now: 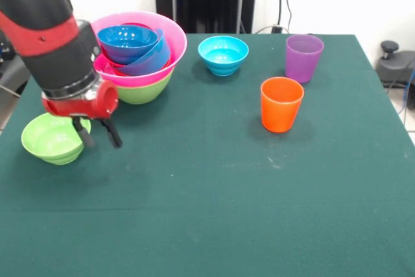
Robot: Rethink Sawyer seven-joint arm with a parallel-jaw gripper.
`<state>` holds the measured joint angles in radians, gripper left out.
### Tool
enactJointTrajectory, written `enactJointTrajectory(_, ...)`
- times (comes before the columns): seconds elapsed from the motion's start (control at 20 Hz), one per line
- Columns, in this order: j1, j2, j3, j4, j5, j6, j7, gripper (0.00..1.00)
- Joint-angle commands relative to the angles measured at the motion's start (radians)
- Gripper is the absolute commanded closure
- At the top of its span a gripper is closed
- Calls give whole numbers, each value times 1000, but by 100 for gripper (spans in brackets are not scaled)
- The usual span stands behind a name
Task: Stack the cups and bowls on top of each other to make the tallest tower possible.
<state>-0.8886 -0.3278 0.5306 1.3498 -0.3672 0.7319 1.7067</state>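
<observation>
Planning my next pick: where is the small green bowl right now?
In the front view the small green bowl sits at the table's left edge, just left of the open gripper.

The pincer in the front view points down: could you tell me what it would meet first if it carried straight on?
Probably the small lime green bowl, at its right rim, or the green tablecloth just beside it. The open pincer hangs at that rim, and depth is unclear.

Red/black arm (48,37) down from upper left — gripper (97,132) low, jaws apart, empty.

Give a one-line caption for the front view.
Open gripper hovers beside small green bowl; bowl tower behind.
</observation>
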Motion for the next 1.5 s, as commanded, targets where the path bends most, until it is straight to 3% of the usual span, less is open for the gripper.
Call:
enactJointTrajectory(0.05, -7, 121, 104, -39, -120, -59, -340, 0)
enactJointTrajectory(0.55, -35, 119, 165, -28, -194, -82, -310, 0)
enactJointTrajectory(1.15, -14, -73, 179, -2, -151, 115, -259, 0)
enactJointTrajectory(1.5, -57, -86, 172, 41, -170, 104, -270, 0)
